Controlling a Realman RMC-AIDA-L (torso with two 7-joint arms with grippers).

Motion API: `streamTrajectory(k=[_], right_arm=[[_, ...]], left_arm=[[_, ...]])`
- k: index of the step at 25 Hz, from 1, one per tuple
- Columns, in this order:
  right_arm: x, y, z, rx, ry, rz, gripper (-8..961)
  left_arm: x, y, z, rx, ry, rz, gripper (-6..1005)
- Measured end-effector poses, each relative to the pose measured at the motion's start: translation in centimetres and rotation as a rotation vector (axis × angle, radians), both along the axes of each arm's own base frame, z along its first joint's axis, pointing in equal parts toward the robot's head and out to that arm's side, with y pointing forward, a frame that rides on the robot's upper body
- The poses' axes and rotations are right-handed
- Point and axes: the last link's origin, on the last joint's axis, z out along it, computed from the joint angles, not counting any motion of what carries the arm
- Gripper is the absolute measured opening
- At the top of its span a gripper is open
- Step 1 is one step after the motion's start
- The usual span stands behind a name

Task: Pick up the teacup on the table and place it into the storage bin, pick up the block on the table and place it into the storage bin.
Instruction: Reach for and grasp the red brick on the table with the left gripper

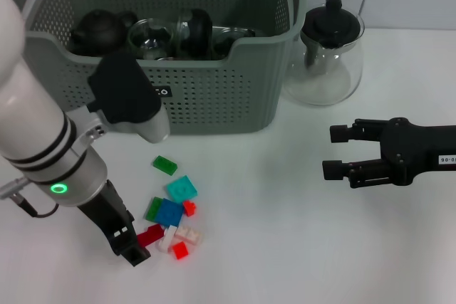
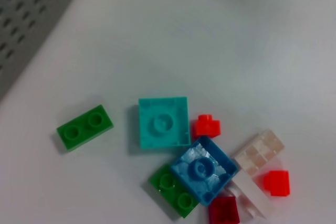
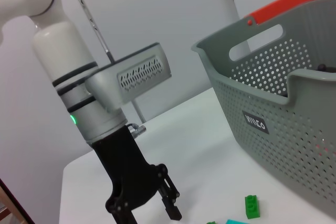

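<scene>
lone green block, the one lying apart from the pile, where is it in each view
Head view: the lone green block lies on the table between the storage bin and the pile.
Left wrist view, beside the teal block.
Right wrist view, below the bin wall.
Shared landmark: the bin's perforated wall.

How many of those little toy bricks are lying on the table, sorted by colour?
Green plastic bricks: 2
Teal square brick: 1
Blue square brick: 1
Small bright red bricks: 2
Dark red brick: 1
Whitish translucent bricks: 2
Total: 9
</scene>
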Motion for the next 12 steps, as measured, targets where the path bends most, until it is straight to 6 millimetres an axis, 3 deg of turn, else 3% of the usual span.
streamTrajectory(k=[12], right_arm=[[0.0, 0.0, 0.0, 0.001, 0.002, -0.002, 944]], left_arm=[[-0.5, 0.0, -1.6, 0.001, 0.057, -0.031, 674]])
